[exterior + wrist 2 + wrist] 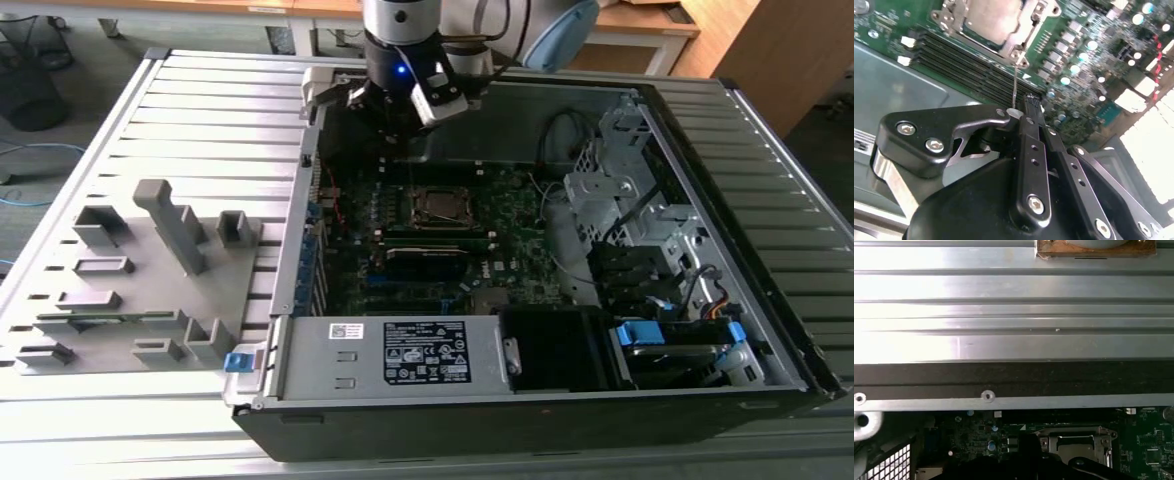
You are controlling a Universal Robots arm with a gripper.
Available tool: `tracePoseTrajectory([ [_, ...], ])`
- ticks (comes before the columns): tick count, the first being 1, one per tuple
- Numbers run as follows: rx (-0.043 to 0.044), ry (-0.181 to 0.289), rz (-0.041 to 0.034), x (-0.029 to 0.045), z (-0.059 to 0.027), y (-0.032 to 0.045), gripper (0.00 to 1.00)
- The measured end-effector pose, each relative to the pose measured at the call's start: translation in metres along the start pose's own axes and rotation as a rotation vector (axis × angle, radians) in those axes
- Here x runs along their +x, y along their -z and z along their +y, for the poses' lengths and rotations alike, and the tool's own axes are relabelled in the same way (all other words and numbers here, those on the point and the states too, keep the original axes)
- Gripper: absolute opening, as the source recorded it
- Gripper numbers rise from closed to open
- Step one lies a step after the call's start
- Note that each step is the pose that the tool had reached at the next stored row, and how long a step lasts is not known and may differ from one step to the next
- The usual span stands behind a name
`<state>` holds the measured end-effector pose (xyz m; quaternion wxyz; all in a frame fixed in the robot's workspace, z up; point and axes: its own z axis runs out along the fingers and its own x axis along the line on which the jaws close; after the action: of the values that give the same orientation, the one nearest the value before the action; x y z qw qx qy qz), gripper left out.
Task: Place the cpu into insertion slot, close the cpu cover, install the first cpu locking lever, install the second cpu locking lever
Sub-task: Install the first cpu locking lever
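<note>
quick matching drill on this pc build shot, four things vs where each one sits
Things:
1 cpu cover
2 power supply
3 grey blocks
4 gripper

Places:
a on the table, at the exterior view's left of the case
b flat, in the middle of the green board
c above that board's far end
d along the case's near edge

Pairs: 1-b, 2-d, 3-a, 4-c

The tabletop (187, 110) is ribbed bare aluminium with a satin sheen. At 9 o'clock of the computer case (534, 430), matt black painted sheet metal, stand grey matt plastic fixtures (167, 225). The power supply (320, 365) is bare metal, paper-labelled. The motherboard (1089, 30) is glossy green lacquer. The cpu cover (1029, 27) is dull silver-grey metal, like the cpu (989, 17). The pincer (1028, 102) is matt black with bright steel screws.
</note>
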<state>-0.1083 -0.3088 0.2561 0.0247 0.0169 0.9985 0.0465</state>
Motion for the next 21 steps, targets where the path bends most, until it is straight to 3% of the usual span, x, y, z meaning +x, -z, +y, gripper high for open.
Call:
tracePoseTrajectory([
  [4,0.0000,0.000,0.0000,-0.0067,0.0005,-0.0004,0.11],
  [21,0.0000,0.000,0.0009,-0.0105,0.0017,-0.0021,0.11],
])
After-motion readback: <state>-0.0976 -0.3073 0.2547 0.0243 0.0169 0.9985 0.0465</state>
